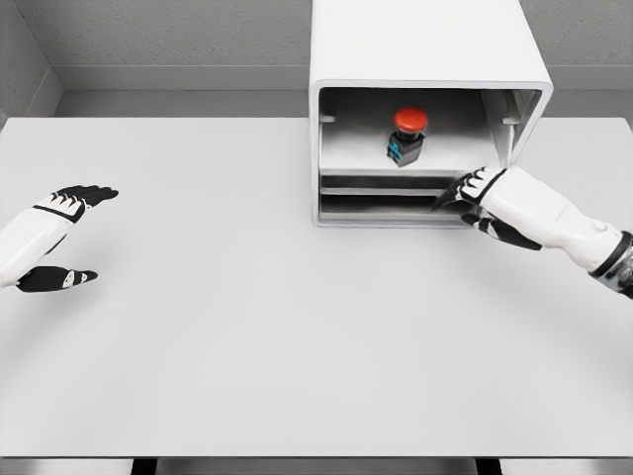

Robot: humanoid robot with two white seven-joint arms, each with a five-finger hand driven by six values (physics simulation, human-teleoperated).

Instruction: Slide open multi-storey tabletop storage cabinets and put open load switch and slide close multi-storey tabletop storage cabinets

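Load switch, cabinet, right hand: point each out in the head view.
load switch (407,134), head view, on its dark body below the red cap.
cabinet (415,40), head view, on its white top panel.
right hand (475,194), head view, on its knuckles.

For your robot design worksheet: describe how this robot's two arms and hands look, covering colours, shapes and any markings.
Both arms are smooth, rounded white shells. The left hand and right hand have white backs with black fingers and black palms, and small white segments at the knuckles. The right arm shows a dark ring joint with a grey band near the picture's edge. No cables or lettering are visible.
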